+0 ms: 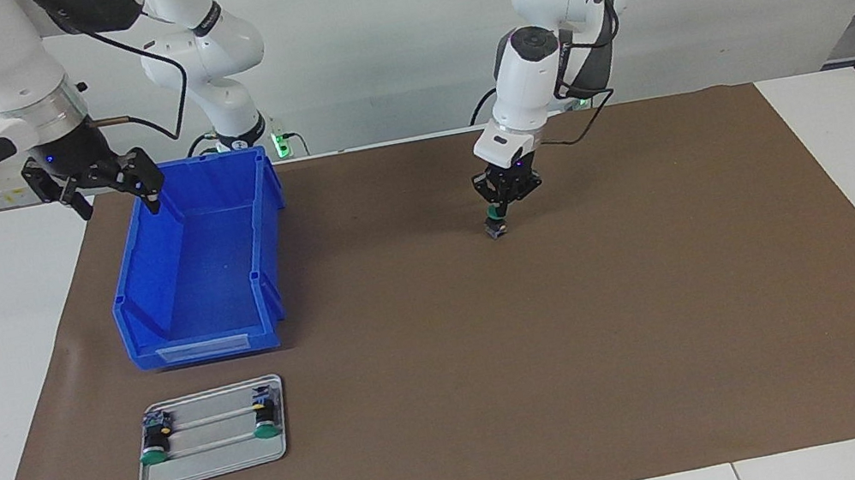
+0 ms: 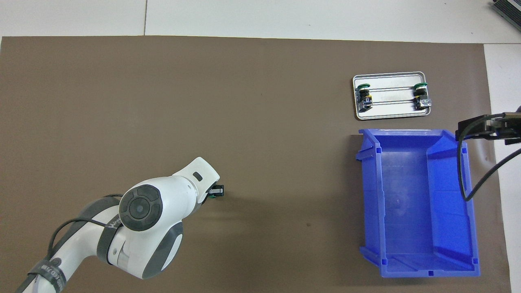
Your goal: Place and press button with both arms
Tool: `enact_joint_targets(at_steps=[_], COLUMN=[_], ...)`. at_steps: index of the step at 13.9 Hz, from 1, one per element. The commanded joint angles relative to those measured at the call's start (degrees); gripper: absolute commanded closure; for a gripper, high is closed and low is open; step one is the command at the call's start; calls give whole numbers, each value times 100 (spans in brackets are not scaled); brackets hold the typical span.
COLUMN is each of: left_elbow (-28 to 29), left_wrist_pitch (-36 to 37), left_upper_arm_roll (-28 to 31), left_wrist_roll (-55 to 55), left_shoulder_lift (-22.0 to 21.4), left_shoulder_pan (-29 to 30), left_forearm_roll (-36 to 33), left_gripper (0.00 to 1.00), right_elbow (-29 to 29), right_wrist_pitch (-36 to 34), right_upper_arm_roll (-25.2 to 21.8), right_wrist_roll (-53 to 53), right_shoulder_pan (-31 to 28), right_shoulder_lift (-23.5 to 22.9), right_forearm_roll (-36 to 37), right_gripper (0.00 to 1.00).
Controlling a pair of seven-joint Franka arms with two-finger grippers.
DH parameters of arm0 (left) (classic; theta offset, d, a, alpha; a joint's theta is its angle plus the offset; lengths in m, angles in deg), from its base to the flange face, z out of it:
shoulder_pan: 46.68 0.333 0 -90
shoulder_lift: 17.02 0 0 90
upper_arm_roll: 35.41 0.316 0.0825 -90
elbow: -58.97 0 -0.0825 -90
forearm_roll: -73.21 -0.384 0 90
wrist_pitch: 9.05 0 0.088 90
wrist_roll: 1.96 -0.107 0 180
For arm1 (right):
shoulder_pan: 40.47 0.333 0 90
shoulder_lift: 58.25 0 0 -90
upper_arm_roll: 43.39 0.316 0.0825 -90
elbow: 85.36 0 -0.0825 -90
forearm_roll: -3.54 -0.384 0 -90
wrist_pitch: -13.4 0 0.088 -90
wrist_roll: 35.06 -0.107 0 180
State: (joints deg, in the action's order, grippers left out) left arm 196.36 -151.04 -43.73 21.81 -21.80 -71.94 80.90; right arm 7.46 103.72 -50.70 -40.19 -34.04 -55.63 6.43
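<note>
Button (image 1: 496,226) pinched in left gripper (image 1: 497,221) over mat, well apart from bin (image 1: 199,265). Right gripper (image 1: 112,197) spread above bin, waiting. Likely light, rigid; grip at body.

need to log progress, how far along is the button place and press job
Done: the left claw has one button gripped, held low over the brown mat. In hand: setting it down; whether it touches the mat is unclear. Left: pressing it. The right claw hangs open over the corner of the blue bin nearest its base. Two more buttons lie on the grey tray.
</note>
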Motion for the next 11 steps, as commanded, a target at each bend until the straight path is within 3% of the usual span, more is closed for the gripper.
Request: enact_joint_targets(at_steps=[1, 7, 11], left_elbow=[44, -1106, -2082], left_wrist_pitch=[-75, 1276, 2322], left_upper_arm_roll=[76, 119, 119], left_wrist_roll=[110, 75, -222], left_shoulder_lift=[101, 250, 356], left_shoulder_pan=[-146, 11, 669], left_forearm_roll=[-110, -110, -119], left_gripper=[99, 95, 92], right_elbow=[44, 44, 44], right_wrist_pitch=[-49, -49, -49], right_upper_arm_roll=[37, 37, 37], right_wrist_roll=[-31, -31, -31], right_shoulder_pan=[-28, -28, -28], right_shoulder_lift=[81, 81, 81], right_forearm_roll=[-42, -42, -42], right_gripper=[0, 0, 0])
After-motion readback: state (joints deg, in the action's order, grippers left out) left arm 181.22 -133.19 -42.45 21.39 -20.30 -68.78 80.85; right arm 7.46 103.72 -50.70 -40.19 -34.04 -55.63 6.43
